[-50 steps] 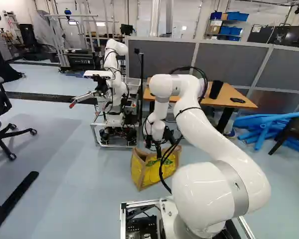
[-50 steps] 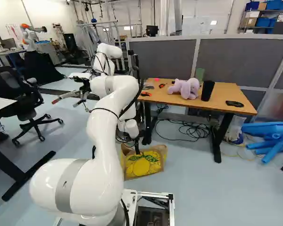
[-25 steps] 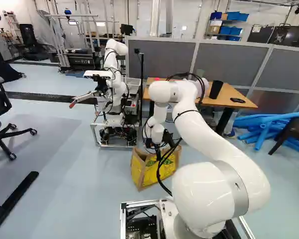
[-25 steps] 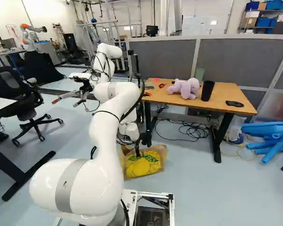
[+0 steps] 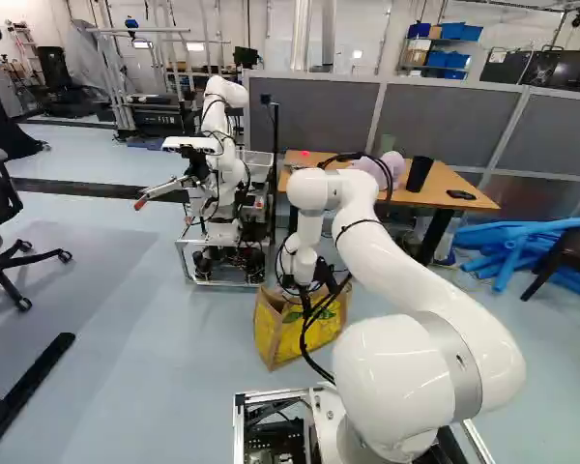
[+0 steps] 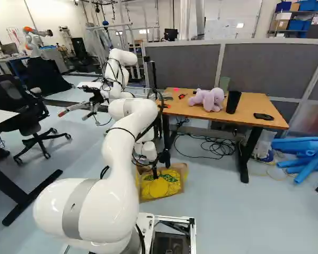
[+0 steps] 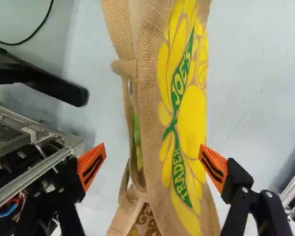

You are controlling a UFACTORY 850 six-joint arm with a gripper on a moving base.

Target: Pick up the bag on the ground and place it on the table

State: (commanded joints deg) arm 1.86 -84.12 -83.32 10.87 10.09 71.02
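Note:
A tan burlap bag with a yellow flower print (image 6: 160,185) stands on the floor, its narrow opening facing up. At its top edge, in the right base view, is my gripper (image 6: 155,170). In the wrist view the gripper (image 7: 152,164) is wide open, its orange pads (image 7: 91,166) on opposite sides of the bag (image 7: 187,118). The bag lies ahead of and between the fingers, with no grip on it. A tan handle (image 7: 125,69) shows at its opening. The wooden table (image 6: 175,109) stands beyond the bag.
On the table are a purple plush toy (image 6: 208,99), a black cup (image 6: 233,101) and a dark flat object (image 6: 263,116). Another robot (image 5: 222,174) stands behind the bag. Cables lie under the table; blue tubes (image 6: 302,153) lie to its right.
My arm has lowered, its upper joint and wrist sinking toward the bag. More of the purple toy now shows above it in the left base view. The bag and the base have stayed put.

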